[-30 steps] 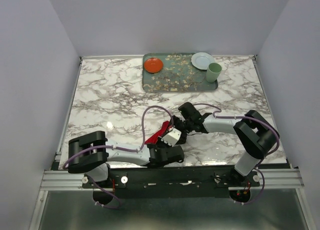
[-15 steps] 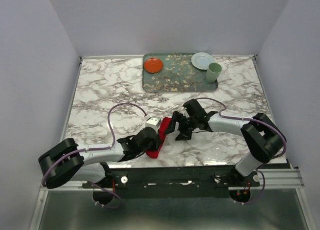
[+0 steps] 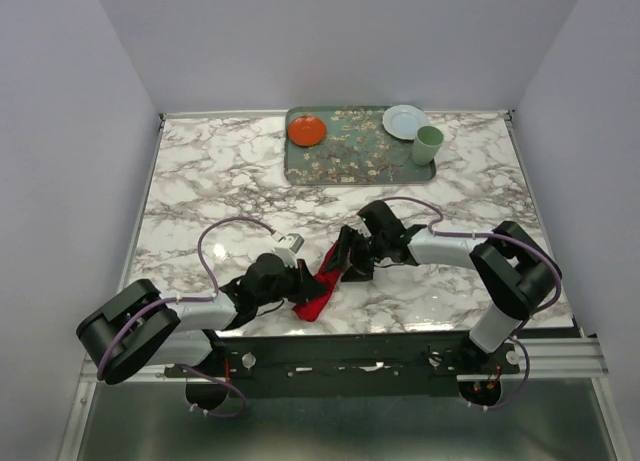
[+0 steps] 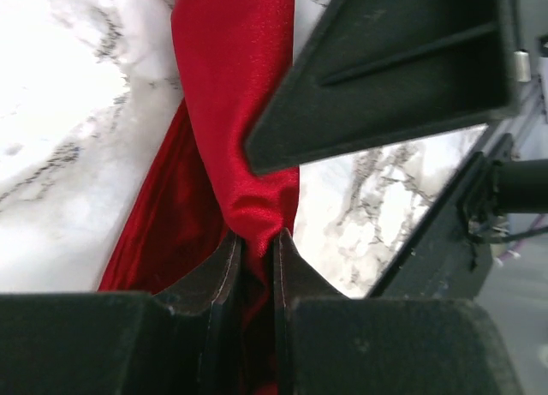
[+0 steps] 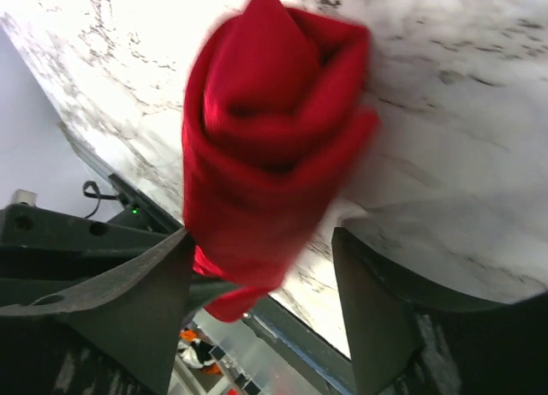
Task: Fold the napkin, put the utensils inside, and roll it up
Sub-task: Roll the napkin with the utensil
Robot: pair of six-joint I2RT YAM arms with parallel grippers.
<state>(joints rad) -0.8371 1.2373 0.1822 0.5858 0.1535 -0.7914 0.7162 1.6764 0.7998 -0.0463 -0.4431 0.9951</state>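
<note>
Low at centre of the overhead view lies the napkin [image 3: 318, 289], loosely rolled — the left gripper [image 4: 255, 245], newly turned in place, pinches one fold narrowly while the right gripper [image 5: 261, 241] straddles it, jaws wide — rolling seems nearly done.

Count, by kind:
- red napkin [image 3: 318, 284]: one
- tray [image 3: 350, 153]: one
- plates: two, namely orange-red plate [image 3: 307, 131] and pale plate [image 3: 404, 121]
- green cup [image 3: 428, 144]: one
- marble table [image 3: 200, 181]: one
- arms: two
- grippers: two, namely left gripper [image 3: 303, 281] and right gripper [image 3: 342, 261]; two fingers each
- purple cables: two, one per arm
</note>
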